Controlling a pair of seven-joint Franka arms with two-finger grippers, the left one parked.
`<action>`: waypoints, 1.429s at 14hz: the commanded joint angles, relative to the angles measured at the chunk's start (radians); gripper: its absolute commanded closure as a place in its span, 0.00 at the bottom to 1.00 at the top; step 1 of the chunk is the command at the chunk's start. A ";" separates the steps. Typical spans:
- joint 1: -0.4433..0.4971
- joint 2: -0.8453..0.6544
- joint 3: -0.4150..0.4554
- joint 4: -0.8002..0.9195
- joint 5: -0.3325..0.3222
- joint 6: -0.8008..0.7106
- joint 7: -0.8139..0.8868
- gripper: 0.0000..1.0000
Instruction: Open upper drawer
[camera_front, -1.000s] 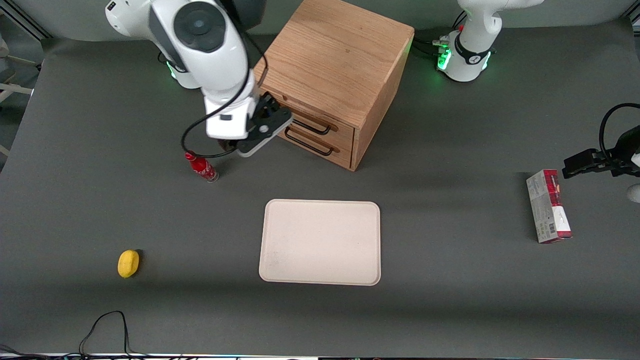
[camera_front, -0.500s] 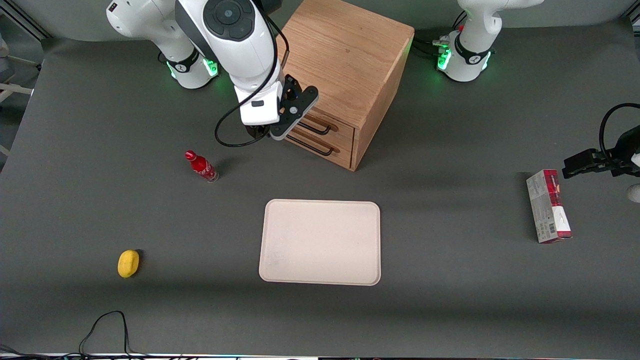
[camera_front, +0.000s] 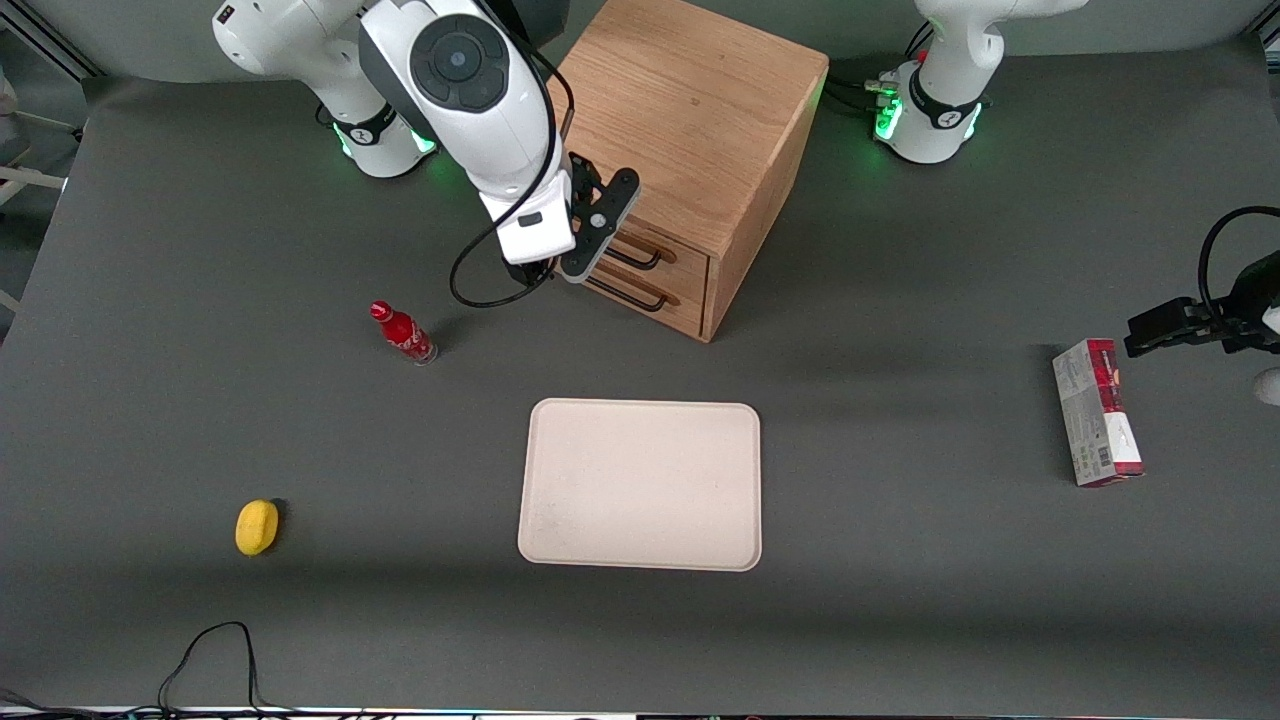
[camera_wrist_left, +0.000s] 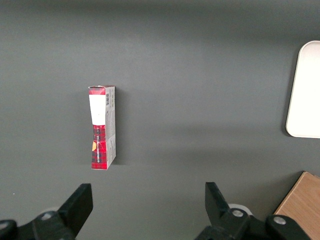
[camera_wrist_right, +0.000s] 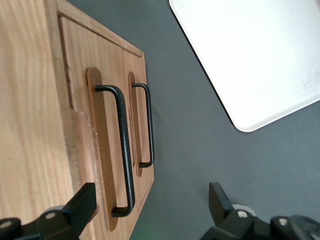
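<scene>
Gripper: the gripper (camera_front: 597, 228) hangs just in front of the cabinet's drawer face, at the end of the drawers toward the working arm's end of the table, level with the upper drawer. In the right wrist view its two dark fingers (camera_wrist_right: 77, 212) stand wide apart with nothing between them, so it is released (one finger sits close by the drawer face, the other out over the table).

Upper drawer: the upper drawer (camera_front: 655, 252) sits at the top of the cabinet front, flush with the frame and shut. Its thin dark bar handle (camera_wrist_right: 123, 152) runs along a shallow oval recess; the gripper does not touch it.

Lower drawer: the lower drawer (camera_front: 650, 300) lies directly beneath, also shut, with a matching dark handle (camera_wrist_right: 148, 125).

Cabinet: the wooden cabinet (camera_front: 680, 110) stands on the grey table (camera_front: 900, 600), turned at an angle so its drawer face looks toward the working arm's end and the front camera.

Tray: a pale rectangular tray (camera_front: 640, 485) lies flat, nearer the front camera than the cabinet and well apart from it.

Bottle: a small red bottle (camera_front: 402, 332) stands tilted near the gripper, nearer the front camera than it.

Lemon: a yellow lemon (camera_front: 256, 527) rests toward the working arm's end (well apart from everything else).

Box: a red and white box (camera_front: 1096, 412) lies toward the parked arm's end.
</scene>
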 joint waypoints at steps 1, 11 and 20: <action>0.018 -0.050 -0.008 -0.119 0.030 0.083 -0.037 0.00; 0.056 -0.067 -0.010 -0.322 0.024 0.302 -0.036 0.00; 0.061 -0.054 -0.012 -0.364 0.018 0.371 -0.036 0.00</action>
